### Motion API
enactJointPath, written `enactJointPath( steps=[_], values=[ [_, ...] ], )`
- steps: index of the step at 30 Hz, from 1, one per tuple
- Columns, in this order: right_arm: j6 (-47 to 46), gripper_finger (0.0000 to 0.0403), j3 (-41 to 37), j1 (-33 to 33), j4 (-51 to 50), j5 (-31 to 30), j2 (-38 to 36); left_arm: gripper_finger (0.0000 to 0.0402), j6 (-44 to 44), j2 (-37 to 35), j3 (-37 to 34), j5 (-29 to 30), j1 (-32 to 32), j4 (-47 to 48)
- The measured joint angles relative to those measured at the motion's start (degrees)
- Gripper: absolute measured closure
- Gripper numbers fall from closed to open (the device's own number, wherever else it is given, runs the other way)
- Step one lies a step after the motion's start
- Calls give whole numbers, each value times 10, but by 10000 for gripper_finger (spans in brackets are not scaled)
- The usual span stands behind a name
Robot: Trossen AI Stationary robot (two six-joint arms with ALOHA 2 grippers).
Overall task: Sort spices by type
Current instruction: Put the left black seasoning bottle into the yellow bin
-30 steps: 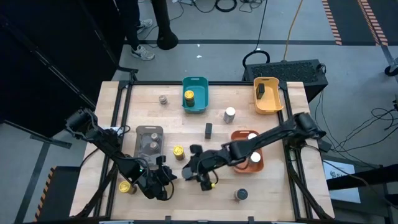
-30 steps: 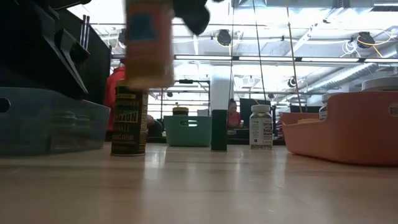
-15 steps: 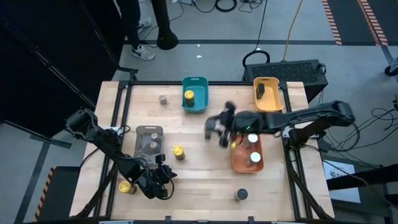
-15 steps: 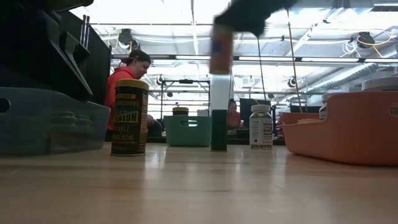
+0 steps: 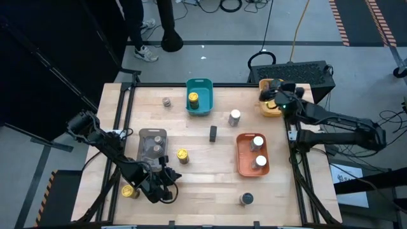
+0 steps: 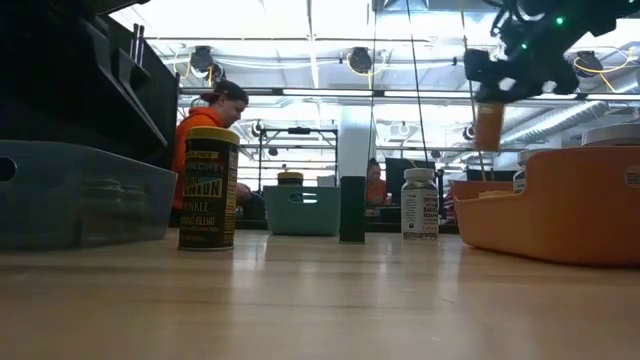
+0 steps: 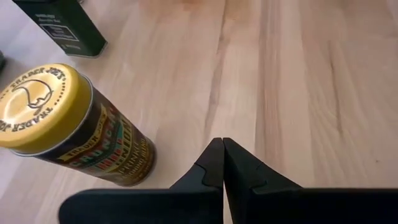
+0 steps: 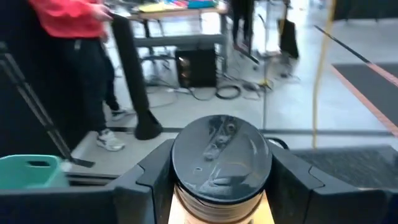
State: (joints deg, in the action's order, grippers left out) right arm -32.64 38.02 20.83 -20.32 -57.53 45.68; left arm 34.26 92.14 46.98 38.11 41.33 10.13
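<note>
My right gripper [image 5: 275, 95] hangs over the yellow tray [image 5: 272, 108] at the far right, shut on a tan spice jar with a dark grey top [image 8: 221, 158]; the low view shows that jar [image 6: 488, 124] high above the table. My left gripper [image 5: 168, 180] rests shut near the front left, just short of a yellow-topped jar [image 7: 59, 118] that stands on its base. A slim black tin [image 5: 213, 133] and a white-topped jar [image 5: 234, 117] stand loose mid-table. My right gripper pinches the jar's side wall just under the lid [image 8: 186, 199] between its two fingers [image 8: 152, 183], one on either side. The fingers come at it nearly level. The jar is lifted clear and hangs upright over the yellow tray.
The teal tray [image 5: 205, 105] holds a yellow-topped jar. Two white-topped jars stand in the orange tray [image 5: 241, 159], and two grey-topped ones in the grey tray [image 5: 152, 133]. Loose jars stand at far left [image 5: 166, 102], front left [image 5: 129, 191] and front middle [image 5: 247, 199]. A person in red [image 6: 200, 125] is beyond the table.
My right gripper has swept with the jar from the near middle of the table toward its far right corner, rising a little and turning about, and now stands over the yellow tray. The jar stays lifted clear in it throughout.
</note>
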Motion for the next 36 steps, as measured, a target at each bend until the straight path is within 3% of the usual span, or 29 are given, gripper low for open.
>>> enactJointPath(
  steps=[7,17,26,36],
  values=[
    [-24,230,0,106,-64,49,3,398,-11,0,0,-1,-12,-2],
    [2,230,0,227,-53,105,42,398,-21,0,0,-3,-13,-3],
    [39,230,0,276,2,120,117,398,-17,0,0,-4,-12,-7],
    [37,230,0,277,-10,140,109,398,-15,0,0,-4,-12,-14]
  ],
)
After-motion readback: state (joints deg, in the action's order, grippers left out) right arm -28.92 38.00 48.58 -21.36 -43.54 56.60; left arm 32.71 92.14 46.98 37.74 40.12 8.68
